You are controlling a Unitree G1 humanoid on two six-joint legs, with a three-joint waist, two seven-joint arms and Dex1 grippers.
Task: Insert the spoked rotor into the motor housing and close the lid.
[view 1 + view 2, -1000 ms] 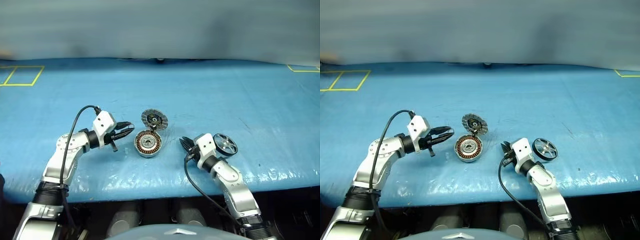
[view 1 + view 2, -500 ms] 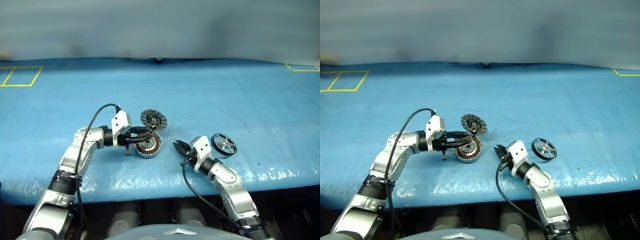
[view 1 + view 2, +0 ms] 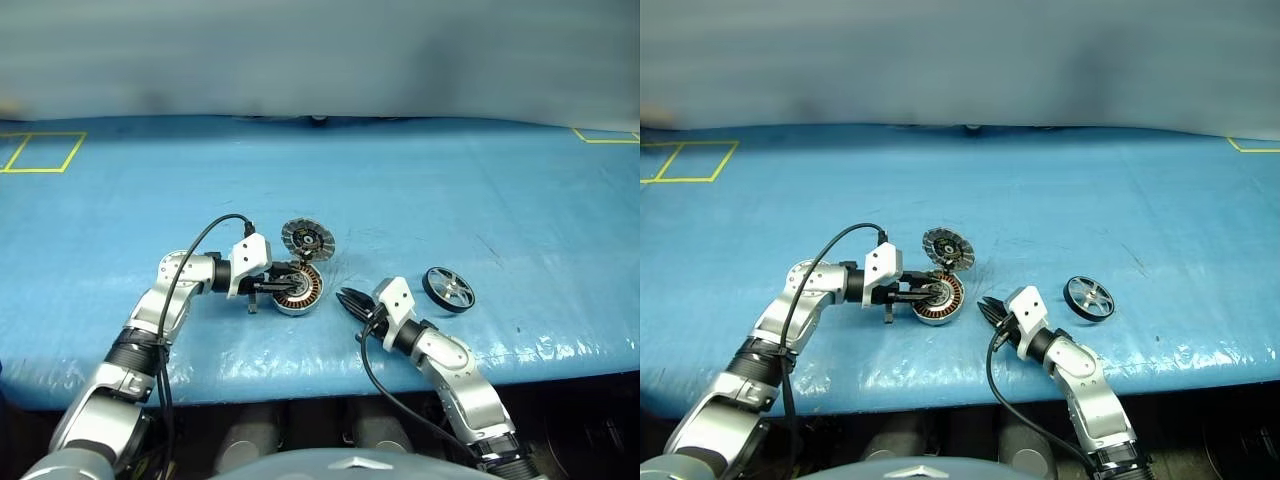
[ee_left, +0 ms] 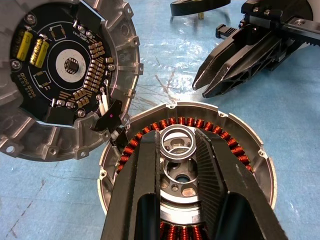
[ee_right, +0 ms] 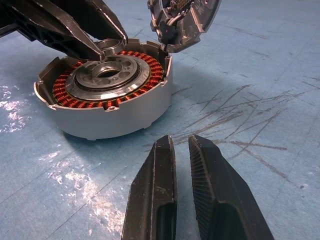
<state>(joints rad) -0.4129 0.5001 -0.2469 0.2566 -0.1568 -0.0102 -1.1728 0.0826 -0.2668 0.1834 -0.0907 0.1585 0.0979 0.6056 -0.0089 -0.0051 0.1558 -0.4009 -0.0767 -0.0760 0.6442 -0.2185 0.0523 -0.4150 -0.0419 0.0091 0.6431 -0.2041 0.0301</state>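
Head views: the motor housing [image 3: 296, 287] sits on the blue table cover [image 3: 450, 190], open face up, copper windings visible. The lid [image 3: 307, 239] stands tilted just behind it, its lower edge at the housing's far rim. The spoked rotor [image 3: 448, 288] lies well apart on the right side. The left gripper [image 3: 290, 277] reaches in level from the left, tips over the housing's centre. The right gripper [image 3: 346, 298] points toward the housing from the right, near it but apart. Left wrist view: the left gripper's two fingers [image 4: 142, 175] pinch a small thin silver ring [image 4: 178, 142] between their tips, above the housing's silver hub; whether the ring touches the hub cannot be told from this angle. The lid here shows a dark circuit board with yellow capacitors, and a short wire bundle joins it to the housing rim. Right wrist view: the right gripper [image 5: 181, 145] holds nothing, its fingers [image 5: 157, 185] drawn nearly together with a thin gap between them, hovering just above the cover, with the housing [image 5: 115, 112] ahead.
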